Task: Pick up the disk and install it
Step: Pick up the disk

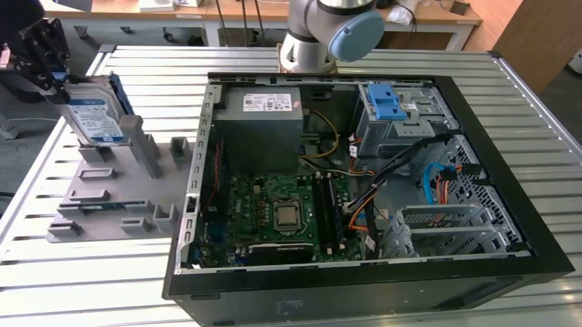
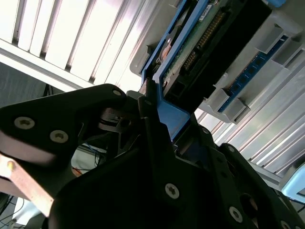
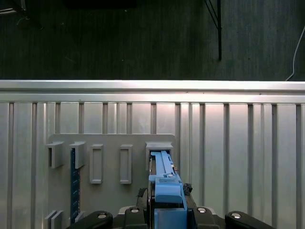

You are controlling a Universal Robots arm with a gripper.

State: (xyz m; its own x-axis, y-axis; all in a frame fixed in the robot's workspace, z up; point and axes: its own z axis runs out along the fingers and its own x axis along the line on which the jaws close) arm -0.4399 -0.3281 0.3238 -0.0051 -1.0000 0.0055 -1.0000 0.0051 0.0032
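My claw [image 1: 57, 87] pinches the blue-framed disk [image 1: 95, 119] by its upper edge; below, its lower end meets the grey rack [image 1: 100, 204].

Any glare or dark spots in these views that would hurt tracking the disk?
Exterior view: light is even, the disk label is well lit, and the case interior is shaded. Second wrist view: the gripper is nearly a silhouette against washed-out slats of the table. First wrist view: a bright glare band runs along the table edge, with the dark floor beyond.
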